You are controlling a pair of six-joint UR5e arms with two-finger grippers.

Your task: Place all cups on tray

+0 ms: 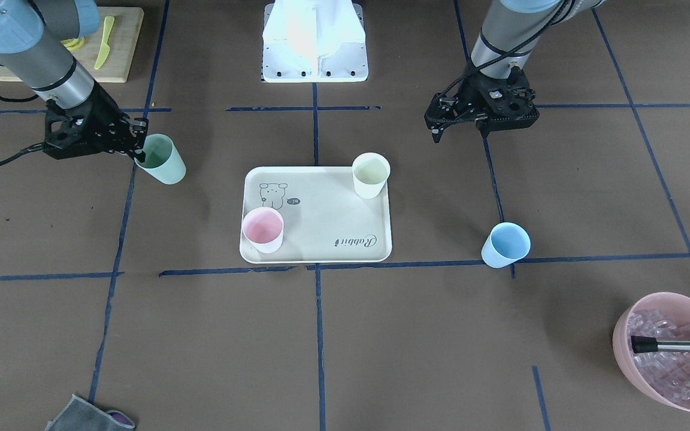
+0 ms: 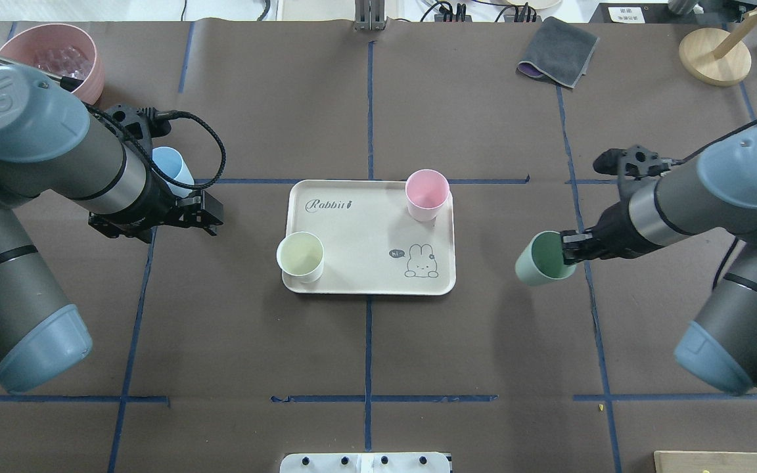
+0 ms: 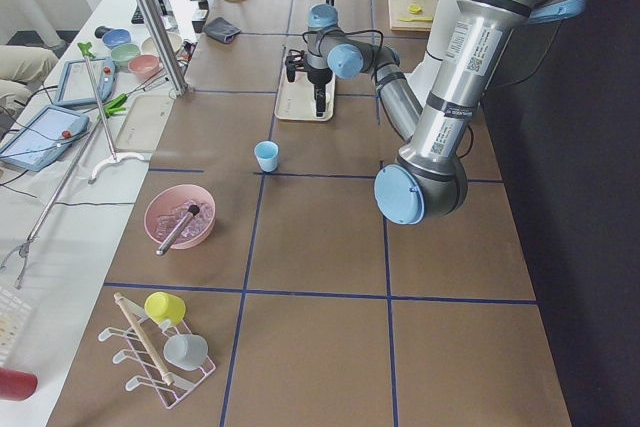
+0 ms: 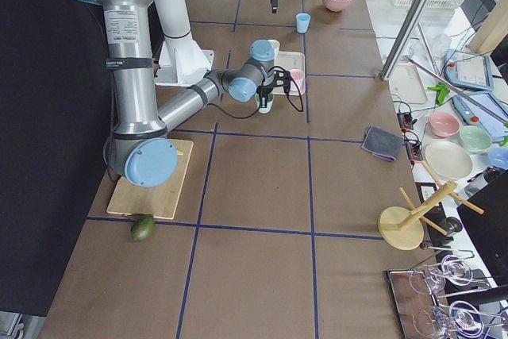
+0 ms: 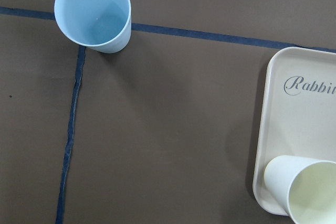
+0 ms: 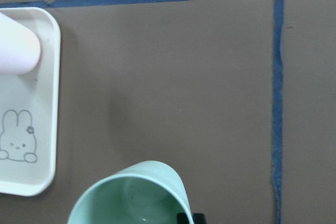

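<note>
The cream tray [image 1: 321, 209] [image 2: 365, 236] lies mid-table. The pink cup [image 1: 263, 229] [image 2: 426, 194] and the cream-yellow cup [image 1: 371, 175] [image 2: 300, 256] stand upright on it at opposite corners. My right gripper [image 1: 139, 155] [image 2: 569, 253] is shut on the rim of the mint green cup [image 1: 162, 158] [image 2: 539, 258] [image 6: 131, 195], held tilted above the table beside the tray. The light blue cup [image 1: 505, 244] [image 2: 171, 167] [image 5: 94, 11] stands on the table off the tray. My left gripper [image 1: 436, 127] [image 2: 213, 213] is open and empty, between that cup and the tray.
A pink bowl of ice cubes [image 1: 674, 353] [image 2: 50, 56] with a metal tool in it stands at a table corner near the left arm. A wooden cutting board [image 1: 111, 60] with a yellow knife, a grey cloth [image 2: 557, 59] and a wooden stand [image 2: 713, 56] lie at the edges.
</note>
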